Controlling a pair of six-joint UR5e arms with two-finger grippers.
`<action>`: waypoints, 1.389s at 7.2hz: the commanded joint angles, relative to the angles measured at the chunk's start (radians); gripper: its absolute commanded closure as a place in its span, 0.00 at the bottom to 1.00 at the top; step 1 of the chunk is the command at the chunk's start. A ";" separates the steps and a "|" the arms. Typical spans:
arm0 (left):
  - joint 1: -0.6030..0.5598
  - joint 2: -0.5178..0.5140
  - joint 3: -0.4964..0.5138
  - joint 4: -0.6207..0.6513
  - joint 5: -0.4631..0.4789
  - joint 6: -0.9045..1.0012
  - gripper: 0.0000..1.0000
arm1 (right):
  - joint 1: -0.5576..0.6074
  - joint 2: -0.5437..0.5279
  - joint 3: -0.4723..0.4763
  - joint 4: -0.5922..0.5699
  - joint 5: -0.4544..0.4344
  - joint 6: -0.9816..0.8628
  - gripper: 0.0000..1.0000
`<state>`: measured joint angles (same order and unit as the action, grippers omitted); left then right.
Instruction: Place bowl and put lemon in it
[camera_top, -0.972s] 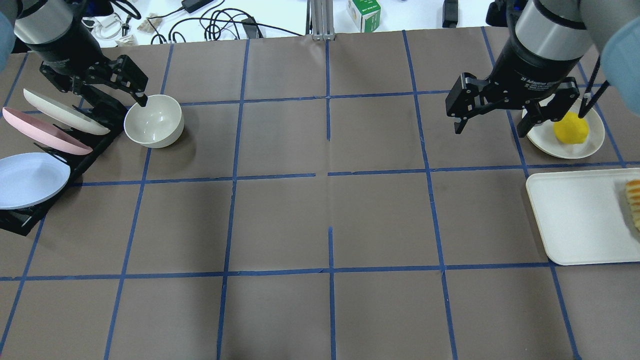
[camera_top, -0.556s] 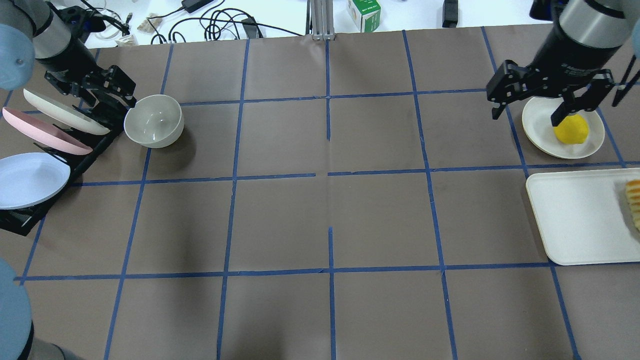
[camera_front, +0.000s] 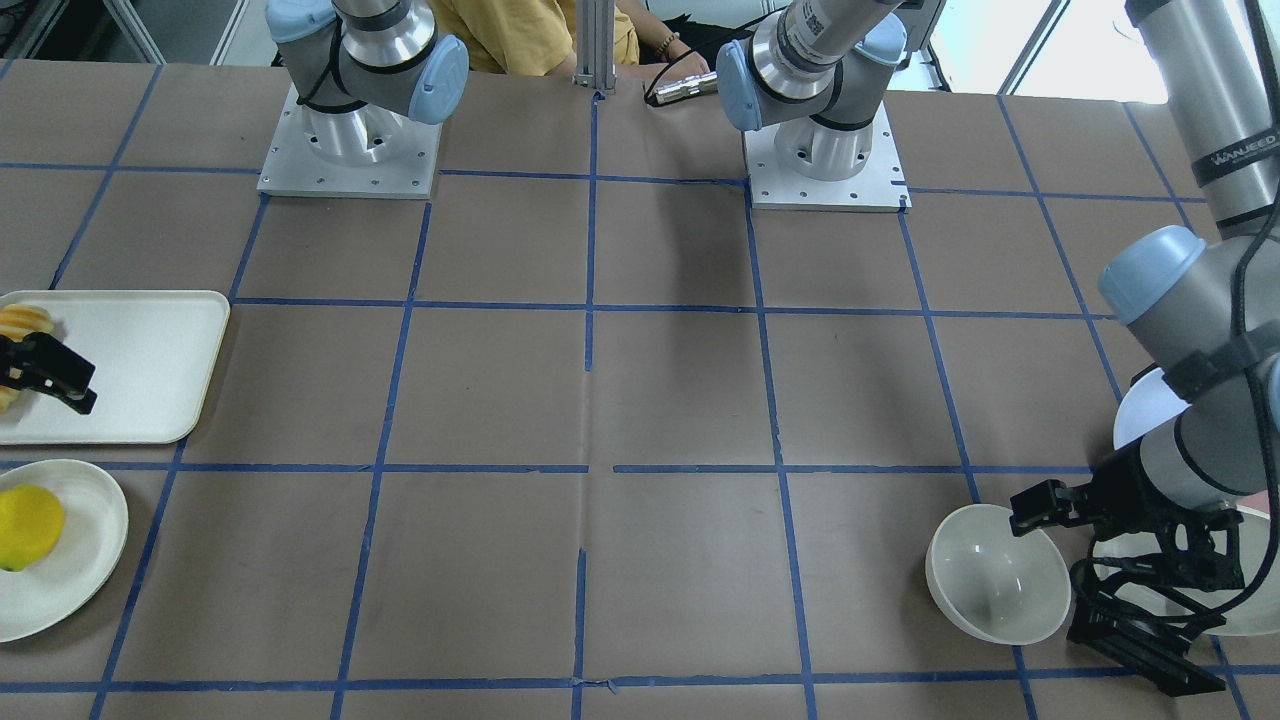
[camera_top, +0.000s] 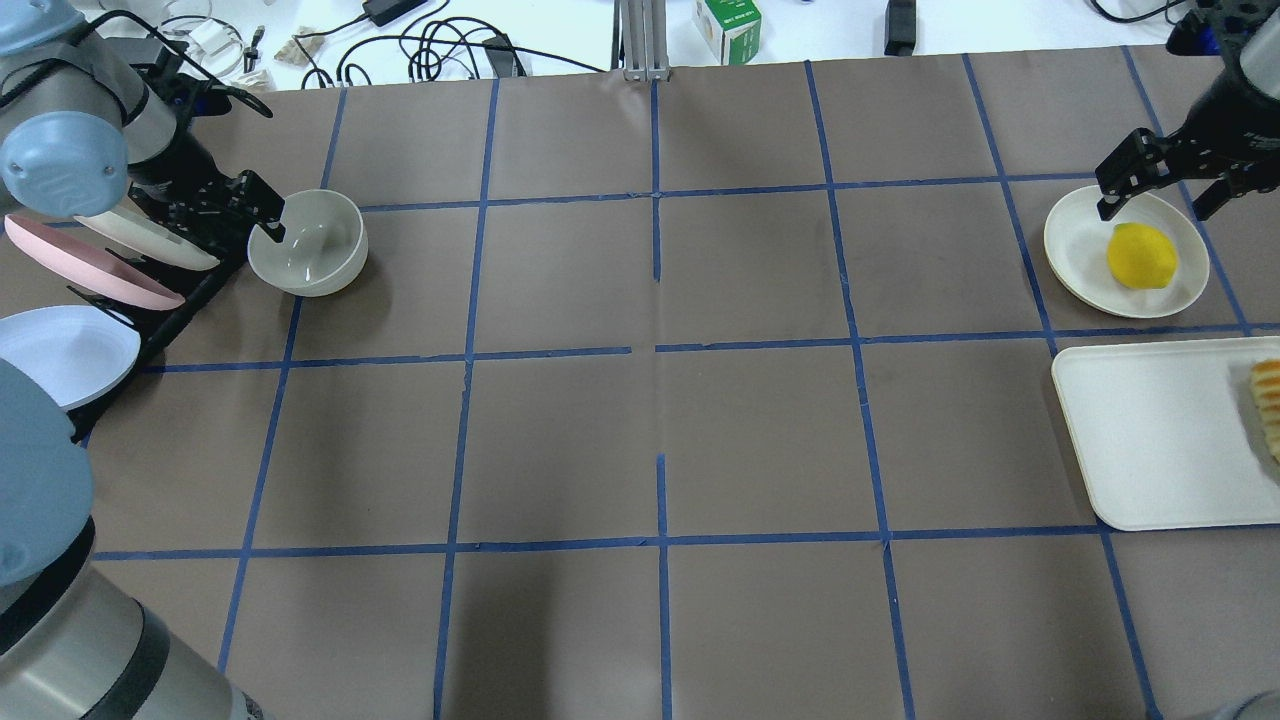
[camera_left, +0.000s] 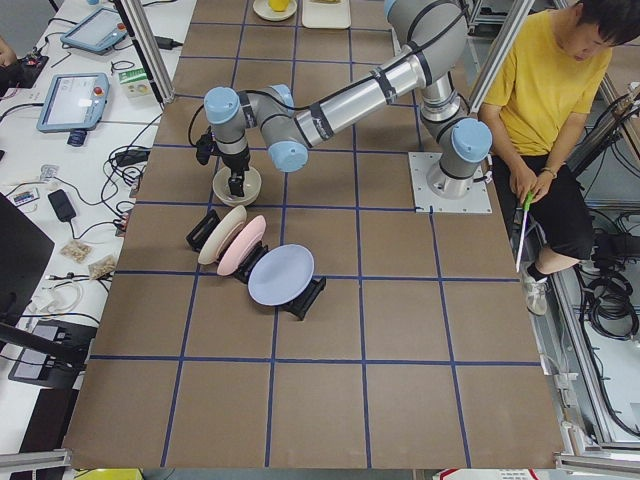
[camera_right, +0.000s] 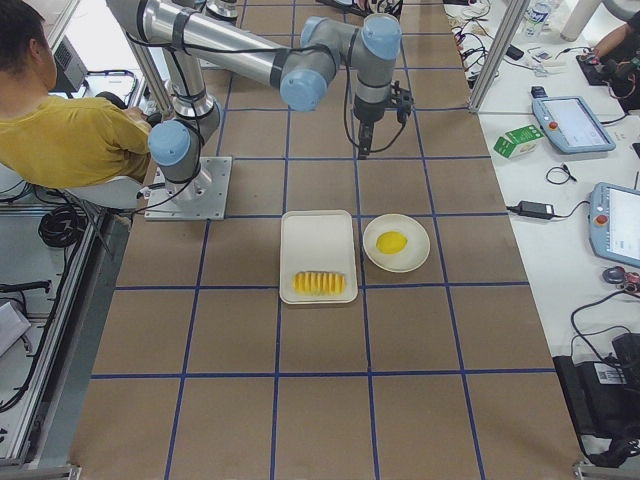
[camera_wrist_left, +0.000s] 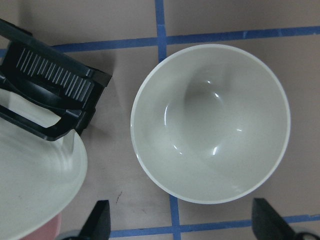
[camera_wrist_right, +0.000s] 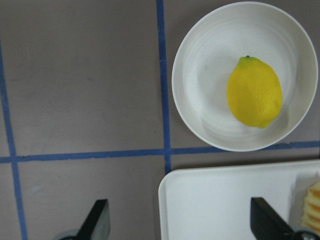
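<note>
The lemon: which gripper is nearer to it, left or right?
Right. The right gripper hangs by the plate holding the lemon; the left gripper is across the table, at the bowl.

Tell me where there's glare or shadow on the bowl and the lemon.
Left wrist view: the bowl is sharp, with small white glints on its glossy inside and a darker shaded patch. Right wrist view: the lemon is evenly lit, casting a faint soft shadow on its plate. Front-facing view: bright light washes out the top right corner.

Bright, even lighting; soft shadows, sharp focus.
</note>
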<state>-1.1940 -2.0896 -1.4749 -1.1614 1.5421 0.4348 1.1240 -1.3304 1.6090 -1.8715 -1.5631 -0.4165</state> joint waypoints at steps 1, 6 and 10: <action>0.001 -0.052 -0.007 0.026 0.003 0.001 0.01 | -0.077 0.052 0.003 -0.055 0.006 -0.097 0.00; 0.001 -0.092 -0.004 0.026 0.006 -0.015 0.61 | -0.087 0.241 0.008 -0.362 0.023 -0.265 0.00; 0.001 -0.107 0.025 0.028 0.012 -0.031 1.00 | -0.087 0.287 -0.001 -0.363 0.025 -0.298 0.00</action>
<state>-1.1935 -2.1912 -1.4571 -1.1344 1.5499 0.4072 1.0370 -1.0508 1.6085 -2.2346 -1.5393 -0.7089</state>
